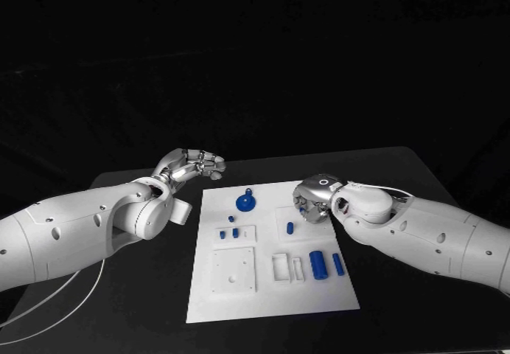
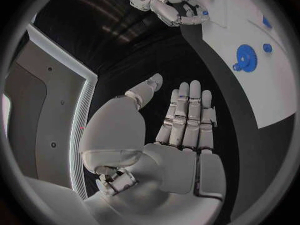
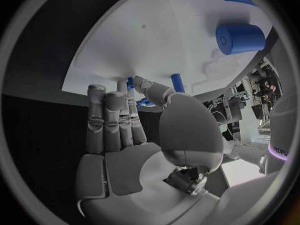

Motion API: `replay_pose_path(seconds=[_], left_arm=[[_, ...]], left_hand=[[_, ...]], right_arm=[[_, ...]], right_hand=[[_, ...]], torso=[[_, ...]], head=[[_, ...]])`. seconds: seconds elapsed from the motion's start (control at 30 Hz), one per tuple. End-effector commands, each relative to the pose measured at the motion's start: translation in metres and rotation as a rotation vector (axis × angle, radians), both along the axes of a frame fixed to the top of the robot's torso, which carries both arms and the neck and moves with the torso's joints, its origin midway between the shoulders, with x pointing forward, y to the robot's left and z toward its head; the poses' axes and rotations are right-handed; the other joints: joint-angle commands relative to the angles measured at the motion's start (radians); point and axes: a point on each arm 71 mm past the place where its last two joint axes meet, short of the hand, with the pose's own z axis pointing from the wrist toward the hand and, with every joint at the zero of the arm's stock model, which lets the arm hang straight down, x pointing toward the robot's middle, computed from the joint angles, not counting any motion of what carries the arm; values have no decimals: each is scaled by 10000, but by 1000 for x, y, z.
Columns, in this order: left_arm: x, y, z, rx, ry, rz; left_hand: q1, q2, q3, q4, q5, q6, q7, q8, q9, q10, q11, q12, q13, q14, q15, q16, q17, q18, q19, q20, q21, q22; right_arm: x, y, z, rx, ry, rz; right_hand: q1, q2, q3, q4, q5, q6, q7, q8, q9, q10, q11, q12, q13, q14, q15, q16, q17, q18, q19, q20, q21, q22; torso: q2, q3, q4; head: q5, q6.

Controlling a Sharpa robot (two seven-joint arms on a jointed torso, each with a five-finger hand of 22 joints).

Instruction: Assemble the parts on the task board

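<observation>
white task board (image 1: 271,295), blue parts (image 1: 317,262), black table (image 1: 138,310), silver left hand (image 1: 194,166), silver right hand (image 1: 314,199)

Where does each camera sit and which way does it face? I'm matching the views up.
Head view: on the head, looking down at the task board; both arms, left hand, right hand.
Left wrist view: behind the open left hand, facing the board's edge.
Right wrist view: behind the right hand, over the board.
Shared: the blue gear.

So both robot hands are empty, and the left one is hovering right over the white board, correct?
Not quite: in the head view the left hand is over the black table beside the white board. The right hand is over the board. The left is empty; the right has a small blue part between its fingertips.
</observation>
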Motion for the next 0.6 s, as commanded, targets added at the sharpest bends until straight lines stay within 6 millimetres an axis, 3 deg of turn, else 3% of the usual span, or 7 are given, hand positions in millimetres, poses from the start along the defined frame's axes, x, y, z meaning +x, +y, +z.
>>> replay_pose_path(seconds=[0.03,0.6], left_arm=[[0,-2,2,-116,-6,-125],[1,0,2,-77,-28,-16]], left_hand=[[-41,74,-51,23,8,-42,-9,70,-11,-64,-9,-32,-16,47,53,-73,17,148,50,50,-46,19],[-21,73,-43,17,20,-44,-10,80,-17,-86,-2,-24,-23,84,44,-97,54,158,75,45,-54,28]], right_arm=[[-4,1,-10,-605,159,24],[-8,3,-6,-391,-372,71]], right_hand=[[-18,112,71,-45,-32,110,-11,70,23,116,-18,61,54,-9,-70,55,23,609,-50,-11,81,215],[-32,109,309,-162,89,415,-134,173,102,403,-138,143,375,14,-185,150,54,609,31,-30,357,210]], torso=[[1,0,5],[-16,2,-5]], head=[[-33,-27],[-16,-60]])
